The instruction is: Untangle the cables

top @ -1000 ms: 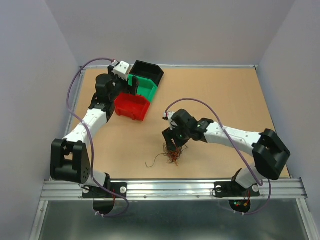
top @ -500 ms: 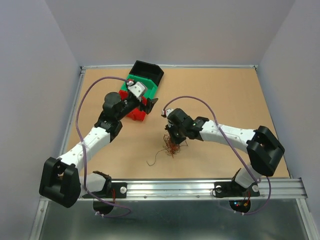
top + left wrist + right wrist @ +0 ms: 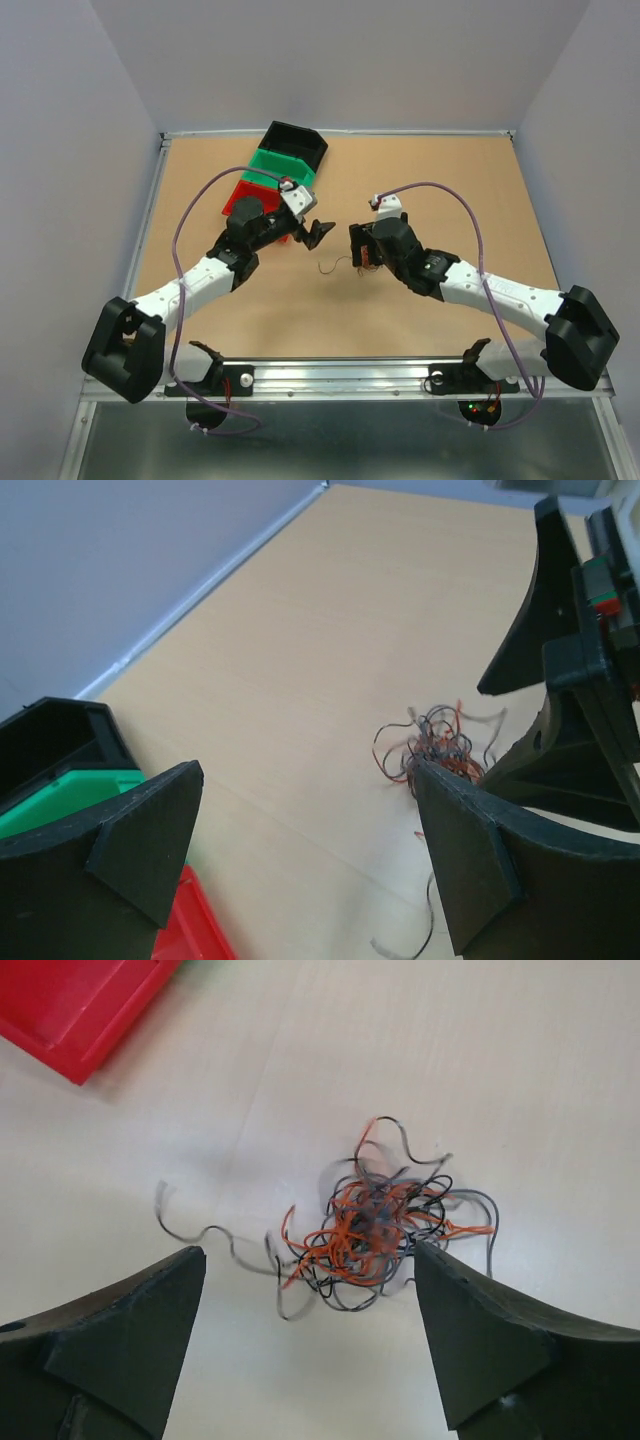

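Cables sit as one knotted clump on the table, just ahead of the left pincer, its jaws apart, and below the right pincer, jaws likewise apart. Untangling looks barely begun; next, each pincer needs its own strand.

The cables, slightly blurred, seemingly lie on the table within the spread right gripper.

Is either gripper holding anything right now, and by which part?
Nothing is held. The left gripper and right gripper are both open; the cables lie loose under the right one.
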{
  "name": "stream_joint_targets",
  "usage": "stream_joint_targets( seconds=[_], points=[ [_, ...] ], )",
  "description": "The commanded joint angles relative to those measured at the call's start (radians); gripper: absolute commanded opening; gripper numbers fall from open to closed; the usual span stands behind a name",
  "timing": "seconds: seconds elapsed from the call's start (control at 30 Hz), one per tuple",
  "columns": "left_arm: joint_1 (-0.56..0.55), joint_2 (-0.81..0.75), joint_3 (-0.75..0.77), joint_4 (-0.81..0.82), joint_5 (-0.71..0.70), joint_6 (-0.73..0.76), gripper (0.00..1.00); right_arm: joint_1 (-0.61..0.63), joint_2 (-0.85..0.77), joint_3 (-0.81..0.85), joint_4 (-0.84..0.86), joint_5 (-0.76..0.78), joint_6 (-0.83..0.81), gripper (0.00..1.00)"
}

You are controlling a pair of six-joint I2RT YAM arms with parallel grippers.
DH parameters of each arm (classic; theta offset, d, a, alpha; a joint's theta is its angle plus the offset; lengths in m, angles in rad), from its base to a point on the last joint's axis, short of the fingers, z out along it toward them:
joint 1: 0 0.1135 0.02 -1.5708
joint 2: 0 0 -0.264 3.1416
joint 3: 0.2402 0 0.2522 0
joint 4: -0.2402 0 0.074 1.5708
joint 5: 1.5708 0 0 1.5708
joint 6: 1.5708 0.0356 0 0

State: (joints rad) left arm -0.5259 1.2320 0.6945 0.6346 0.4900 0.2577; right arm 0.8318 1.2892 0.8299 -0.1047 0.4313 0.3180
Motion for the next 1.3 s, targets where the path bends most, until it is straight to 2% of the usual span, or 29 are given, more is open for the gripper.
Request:
stream_joint_targets(
  seconds=[0.0, 0.13, 0.33, 0.4, 0.5, 0.77, 0.97, 1.13, 1.23, 1.27],
  points=[
    [-0.025, 0.038, 0.01, 0.034, 0.019, 0.043, 0.99, 0.001, -0.021, -0.049, 0.146, 0.093, 0.033, 0.93],
    [-0.06, 0.067, 0.017, -0.018, 0.064, 0.135, 0.99, -0.005, -0.007, -0.057, 0.16, 0.125, 0.068, 0.93],
    [-0.149, 0.13, 0.03, -0.069, -0.049, 0.235, 0.99, -0.094, -0.019, -0.109, 0.169, 0.15, 0.223, 0.85],
    [-0.166, 0.161, 0.049, -0.082, -0.077, 0.242, 0.99, -0.16, -0.045, -0.13, 0.186, 0.08, 0.263, 0.83],
    [-0.189, 0.236, 0.088, -0.108, -0.132, 0.253, 0.99, -0.195, -0.056, -0.16, 0.224, 0.023, 0.27, 0.82],
    [-0.204, 0.438, 0.21, -0.141, -0.293, 0.209, 0.97, -0.203, -0.004, -0.178, 0.275, 0.032, 0.309, 0.82],
    [-0.204, 0.515, 0.278, -0.19, -0.289, 0.21, 0.85, -0.217, 0.062, -0.176, 0.324, -0.012, 0.317, 0.79],
    [-0.204, 0.532, 0.293, -0.216, -0.265, 0.225, 0.76, -0.226, 0.149, -0.166, 0.347, -0.046, 0.338, 0.72],
    [-0.206, 0.547, 0.313, -0.253, -0.231, 0.239, 0.64, -0.229, 0.171, -0.184, 0.39, -0.04, 0.365, 0.65],
    [-0.204, 0.558, 0.321, -0.265, -0.213, 0.244, 0.5, -0.234, 0.173, -0.201, 0.405, -0.043, 0.377, 0.6]
  ],
)
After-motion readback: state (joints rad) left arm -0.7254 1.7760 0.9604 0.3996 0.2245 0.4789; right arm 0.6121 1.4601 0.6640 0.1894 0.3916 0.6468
